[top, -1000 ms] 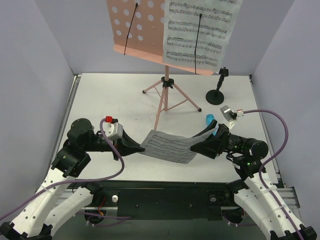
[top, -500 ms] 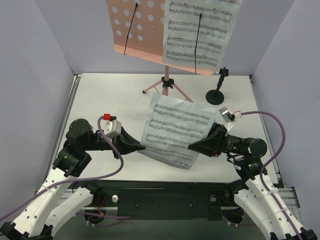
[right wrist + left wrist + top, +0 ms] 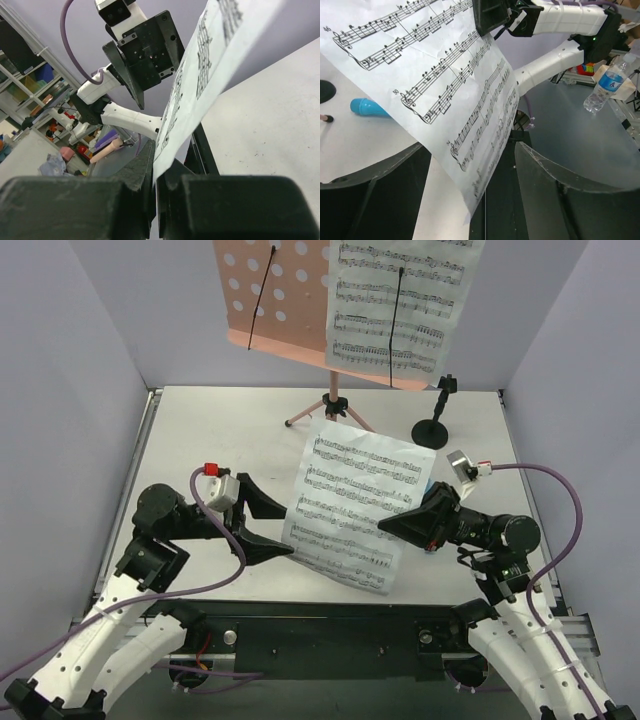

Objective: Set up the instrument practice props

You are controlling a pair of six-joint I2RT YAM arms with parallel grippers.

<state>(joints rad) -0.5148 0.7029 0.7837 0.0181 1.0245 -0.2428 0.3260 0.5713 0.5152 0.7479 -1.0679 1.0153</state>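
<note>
The pink perforated music stand [image 3: 275, 295] rises at the back on thin tripod legs [image 3: 335, 420], with one white sheet-music page [image 3: 400, 305] resting on its right half. A second page [image 3: 355, 505] hangs tilted above the table's middle. My right gripper [image 3: 395, 527] is shut on that page's right edge [image 3: 172, 135]. At the page's left edge, my left gripper [image 3: 282, 528] stands open, and the lower corner [image 3: 475, 200] hangs loose between its fingers. The blue microphone [image 3: 369, 108] lies on the table behind the page. The black round-based mic stand [image 3: 431, 430] is at the back right.
Lilac walls close in the white table [image 3: 200, 440] on the left, right and back. The tripod legs spread across the back middle. Purple cables [image 3: 555, 480] loop off both wrists. Off the table, a water bottle [image 3: 607, 87] shows in the left wrist view.
The loose page swung in the air to show more of its face. My right gripper closed on its right edge. My left gripper opened and let go of the left edge.
</note>
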